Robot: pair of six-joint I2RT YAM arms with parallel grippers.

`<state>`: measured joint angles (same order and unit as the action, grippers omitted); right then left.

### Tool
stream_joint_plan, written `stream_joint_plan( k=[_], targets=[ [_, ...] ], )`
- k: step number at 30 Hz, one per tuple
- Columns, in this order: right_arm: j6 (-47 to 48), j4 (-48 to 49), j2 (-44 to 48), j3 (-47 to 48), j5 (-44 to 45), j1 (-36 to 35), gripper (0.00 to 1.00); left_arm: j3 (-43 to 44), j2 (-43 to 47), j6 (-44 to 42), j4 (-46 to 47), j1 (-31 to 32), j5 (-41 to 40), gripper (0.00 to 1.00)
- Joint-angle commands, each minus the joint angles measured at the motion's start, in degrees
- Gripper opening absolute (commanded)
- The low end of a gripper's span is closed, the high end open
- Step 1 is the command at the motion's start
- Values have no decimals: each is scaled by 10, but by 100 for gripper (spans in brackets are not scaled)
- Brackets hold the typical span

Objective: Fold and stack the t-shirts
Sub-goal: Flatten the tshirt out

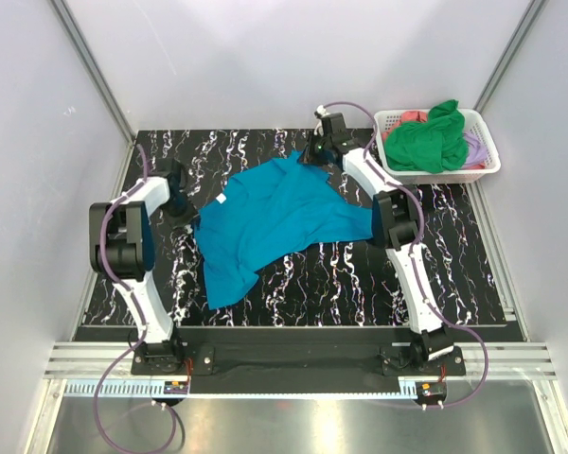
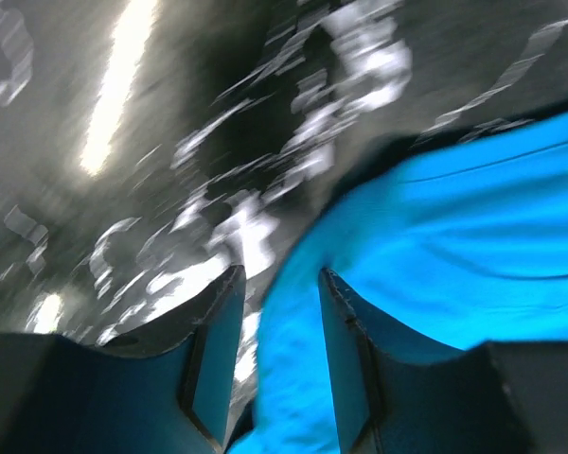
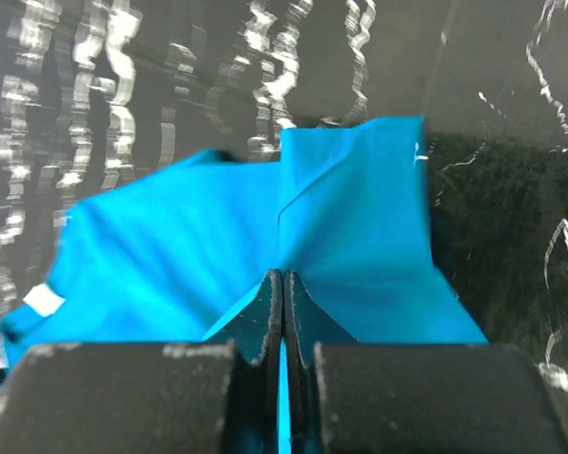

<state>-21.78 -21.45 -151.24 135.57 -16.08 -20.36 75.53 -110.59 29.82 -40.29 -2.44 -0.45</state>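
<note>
Lying in the middle of the black marbled desk (image 1: 360,274) is the teal-blue t-shirt (image 1: 275,218), spread out but crumpled, with several folds and one long corner pointing to the near side. A small white label (image 1: 222,200) shows near its left edge.

The right pincer (image 1: 314,151) is at the far edge of this shirt. In the right wrist view its fingers are pressed together, and a thin fold of the teal-blue cloth (image 3: 350,208) is caught between them, so the right pincer (image 3: 282,279) grips the shirt.

The left pincer (image 1: 187,213) is low at the left edge of the shirt. The left wrist view is blurred, but the two fingers of the left pincer (image 2: 279,274) stand apart, and the border of the blue cloth (image 2: 473,236) runs into the gap between them. A strip of desk is visible between the cloth and one finger, so this pincer is open and does not press the cloth.

At the far right corner of the desk stands a white basket (image 1: 489,142). It holds a bright green shirt (image 1: 431,142) on top, with a coral-pink shirt (image 1: 412,116) and a lilac shirt (image 1: 473,147) partly visible beside it.
</note>
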Motion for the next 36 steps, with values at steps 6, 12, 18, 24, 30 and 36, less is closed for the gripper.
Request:
stream_joint_plan(
  k=[6,12,18,24,30,36],
  targets=[
    [7,16,175,-102,-29,-4,1,-89,79,39,-15,-15,-7,43],
    [2,0,167,-122,-68,-6,2,-107,117,28,-19,-15,-11,44],
    [6,-3,141,-114,-77,-6,15,-69,146,3,-9,-15,1,49],
    [15,2,112,-113,-136,-8,0,33,99,-80,99,-13,148,59],
    [54,-35,127,-171,-177,-30,0,221,-65,-150,73,21,132,61],
    [54,1,197,-294,-157,-31,0,294,-161,-173,74,66,146,64]
  ],
)
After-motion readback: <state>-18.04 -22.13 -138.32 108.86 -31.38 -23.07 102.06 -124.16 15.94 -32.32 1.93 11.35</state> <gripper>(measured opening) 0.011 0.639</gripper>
